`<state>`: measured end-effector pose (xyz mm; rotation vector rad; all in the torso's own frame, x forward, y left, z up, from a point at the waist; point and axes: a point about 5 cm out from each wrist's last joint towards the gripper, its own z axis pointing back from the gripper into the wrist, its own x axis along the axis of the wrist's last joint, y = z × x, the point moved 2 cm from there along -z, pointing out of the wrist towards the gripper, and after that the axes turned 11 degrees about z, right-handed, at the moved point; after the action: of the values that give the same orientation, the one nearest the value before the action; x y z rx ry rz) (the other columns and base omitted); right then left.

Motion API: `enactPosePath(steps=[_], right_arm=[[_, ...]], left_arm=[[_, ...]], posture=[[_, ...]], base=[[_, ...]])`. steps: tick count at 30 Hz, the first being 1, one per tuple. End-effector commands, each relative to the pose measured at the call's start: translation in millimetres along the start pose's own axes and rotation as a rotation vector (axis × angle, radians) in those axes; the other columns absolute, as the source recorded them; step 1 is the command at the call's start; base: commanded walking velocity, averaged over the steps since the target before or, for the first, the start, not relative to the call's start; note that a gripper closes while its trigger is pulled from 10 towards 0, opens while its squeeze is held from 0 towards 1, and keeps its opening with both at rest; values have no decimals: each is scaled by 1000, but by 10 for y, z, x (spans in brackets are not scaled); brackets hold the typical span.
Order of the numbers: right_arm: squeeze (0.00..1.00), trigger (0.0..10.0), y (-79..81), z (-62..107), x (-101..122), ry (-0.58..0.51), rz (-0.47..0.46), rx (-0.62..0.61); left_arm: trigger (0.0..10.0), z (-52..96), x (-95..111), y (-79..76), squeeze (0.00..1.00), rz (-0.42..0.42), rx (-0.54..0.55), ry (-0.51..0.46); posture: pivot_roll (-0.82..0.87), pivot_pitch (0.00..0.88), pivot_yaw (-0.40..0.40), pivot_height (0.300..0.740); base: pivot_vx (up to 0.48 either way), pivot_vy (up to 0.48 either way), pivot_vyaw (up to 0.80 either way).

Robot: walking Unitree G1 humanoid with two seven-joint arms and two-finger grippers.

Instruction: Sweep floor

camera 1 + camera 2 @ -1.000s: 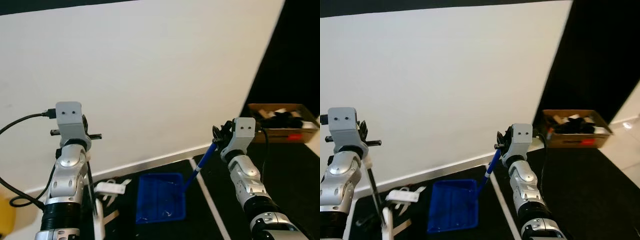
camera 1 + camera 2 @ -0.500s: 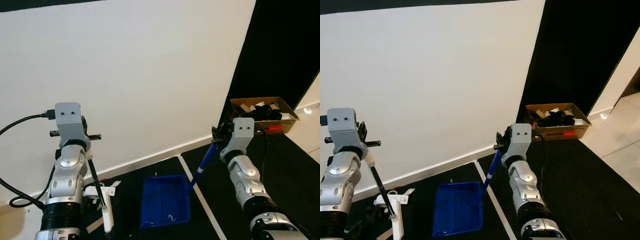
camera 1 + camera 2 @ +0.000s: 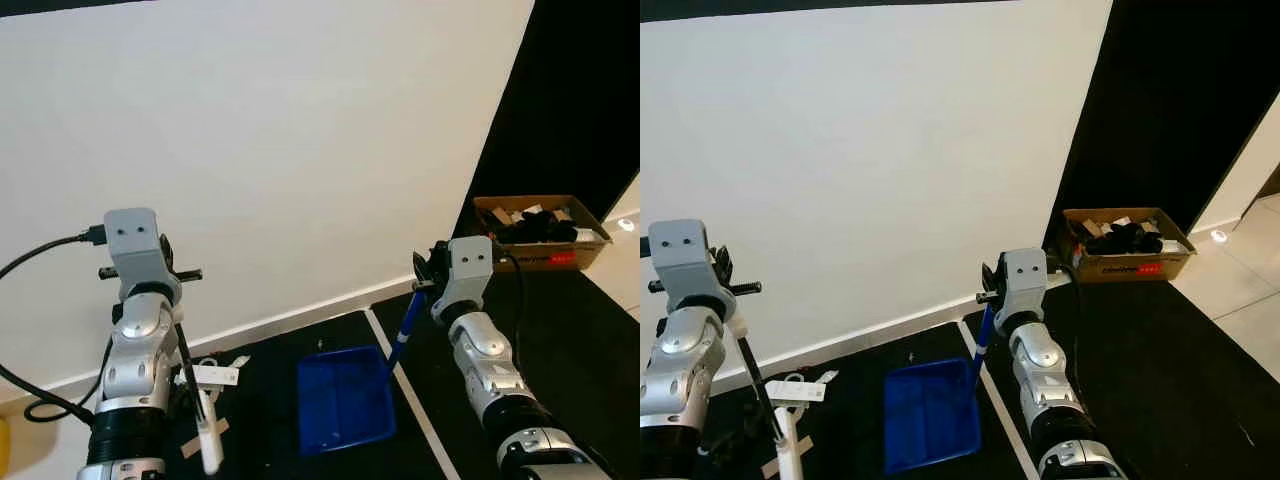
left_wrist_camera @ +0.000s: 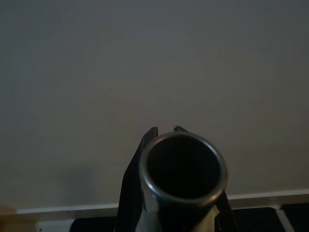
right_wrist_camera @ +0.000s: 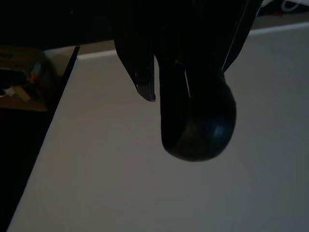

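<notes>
My left gripper (image 3: pixel 166 282) is raised at chest height and shut on the top of a broom handle (image 3: pixel 188 360). The black stick slants down to a white lower part (image 3: pixel 208 445) on the dark floor. In the left wrist view the handle's hollow round end (image 4: pixel 183 166) sits between the fingers (image 4: pixel 150 135). My right gripper (image 3: pixel 428 276) is shut on the blue handle (image 3: pixel 404 333) of a blue dustpan (image 3: pixel 345 400) that rests on the floor between my arms. The right wrist view has the handle's rounded end (image 5: pixel 198 123) between dark fingers (image 5: pixel 137 58).
A white wall (image 3: pixel 280 150) with a baseboard (image 3: pixel 300 322) stands close ahead. White scraps (image 3: pixel 216 375) lie on the black floor near the broom. A white floor line (image 3: pixel 415 420) runs past the dustpan. A cardboard box (image 3: pixel 540 235) of clutter sits at the right.
The whole view has swung sideways, so the camera moved. Both grippers keep their hold. The dustpan sits slightly further right, and the right arm slightly further left.
</notes>
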<state>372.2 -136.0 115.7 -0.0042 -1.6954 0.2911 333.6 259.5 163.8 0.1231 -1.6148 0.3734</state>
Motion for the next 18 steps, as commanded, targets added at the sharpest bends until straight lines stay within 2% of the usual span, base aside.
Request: enactPosePath(steps=[1,11,13,18], right_arm=[[0,10000,-9,-22,139,-78,-4,-20],[0,10000,-29,-20,164,-96,0,-38],[0,10000,-24,-5,152,-98,1,-38],[0,10000,-28,23,111,-85,6,-34]], left_arm=[[10000,51,52,-90,0,-5,-36,-45],[10000,103,12,-176,0,-18,-94,-47],[10000,130,-9,-170,0,-32,-108,-56],[10000,203,-70,-121,0,-7,-134,-52]], posture=[[117,60,11,740],[113,65,10,740],[113,65,9,740],[110,70,-1,740]], base=[[0,0,0],[0,0,0],[0,0,0],[0,0,0]])
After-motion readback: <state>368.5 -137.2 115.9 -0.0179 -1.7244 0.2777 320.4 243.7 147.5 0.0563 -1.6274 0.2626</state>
